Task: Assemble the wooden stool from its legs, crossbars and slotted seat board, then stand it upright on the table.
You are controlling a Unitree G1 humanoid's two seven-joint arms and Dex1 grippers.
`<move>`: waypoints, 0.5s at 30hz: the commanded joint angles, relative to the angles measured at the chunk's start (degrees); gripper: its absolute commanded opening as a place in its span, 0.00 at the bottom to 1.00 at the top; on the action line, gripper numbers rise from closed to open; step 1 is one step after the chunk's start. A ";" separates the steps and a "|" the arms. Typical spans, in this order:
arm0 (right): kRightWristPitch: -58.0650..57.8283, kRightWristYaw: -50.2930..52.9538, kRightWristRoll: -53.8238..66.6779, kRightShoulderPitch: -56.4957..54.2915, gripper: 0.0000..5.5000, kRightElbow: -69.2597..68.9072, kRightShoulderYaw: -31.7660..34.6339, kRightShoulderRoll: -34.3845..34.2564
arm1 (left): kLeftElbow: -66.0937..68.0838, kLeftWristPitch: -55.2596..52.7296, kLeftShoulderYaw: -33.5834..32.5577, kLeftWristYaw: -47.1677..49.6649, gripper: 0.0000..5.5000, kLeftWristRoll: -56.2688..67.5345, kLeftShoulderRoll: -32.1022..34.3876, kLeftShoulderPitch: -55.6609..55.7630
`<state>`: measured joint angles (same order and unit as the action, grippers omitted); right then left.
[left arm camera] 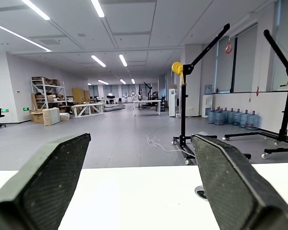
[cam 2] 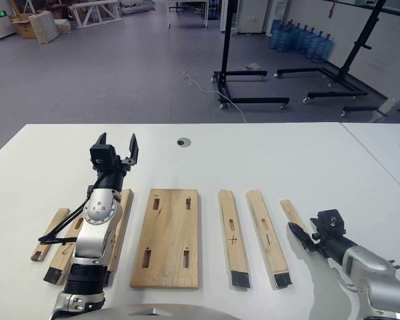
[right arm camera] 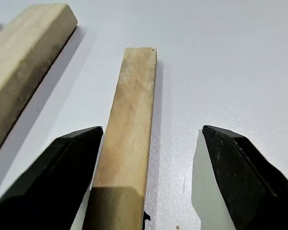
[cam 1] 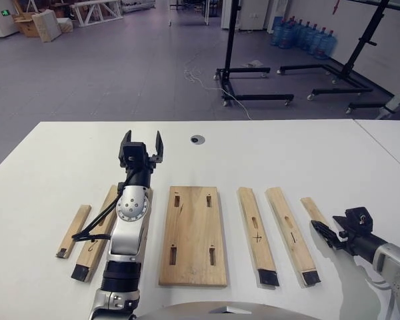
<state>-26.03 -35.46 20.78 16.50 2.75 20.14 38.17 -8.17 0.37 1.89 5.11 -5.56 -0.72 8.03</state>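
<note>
The slotted seat board lies flat in the middle of the white table. To its right lie two legs and a short crossbar. My right gripper is low at that crossbar's near end, open; in the right wrist view the crossbar runs between the two fingers, nearer one of them. On the left lie a crossbar and two legs, partly hidden under my left arm. My left gripper is open and holds nothing, out past those pieces.
A small round hole sits in the table beyond the seat board. A second table adjoins at the right. Black wheeled stands and water bottles are on the floor behind.
</note>
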 commanded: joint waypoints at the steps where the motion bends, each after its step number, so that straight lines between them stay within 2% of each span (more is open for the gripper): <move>1: -5.45 -0.26 -2.71 3.65 0.65 3.55 -2.59 1.54 | -0.74 -0.87 0.40 -0.08 0.71 -0.47 -0.07 -0.98; 5: -13.26 -2.74 0.34 4.32 0.53 3.79 -4.05 3.06 | -1.78 -1.49 0.41 0.03 0.71 -0.52 -0.10 -1.59; 8: -13.09 -3.67 -0.10 3.97 0.44 4.21 -6.02 3.95 | -2.03 -1.79 0.52 0.08 0.71 -0.59 -0.17 -1.84; 15: -11.20 -3.22 1.70 8.59 0.24 -0.11 -3.42 3.40 | -1.39 -2.32 0.31 -0.34 0.71 -0.34 0.21 -1.10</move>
<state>-32.90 -38.94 23.70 19.40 -0.21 19.29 44.20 -9.82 -0.99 2.10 5.07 -5.57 -0.73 6.52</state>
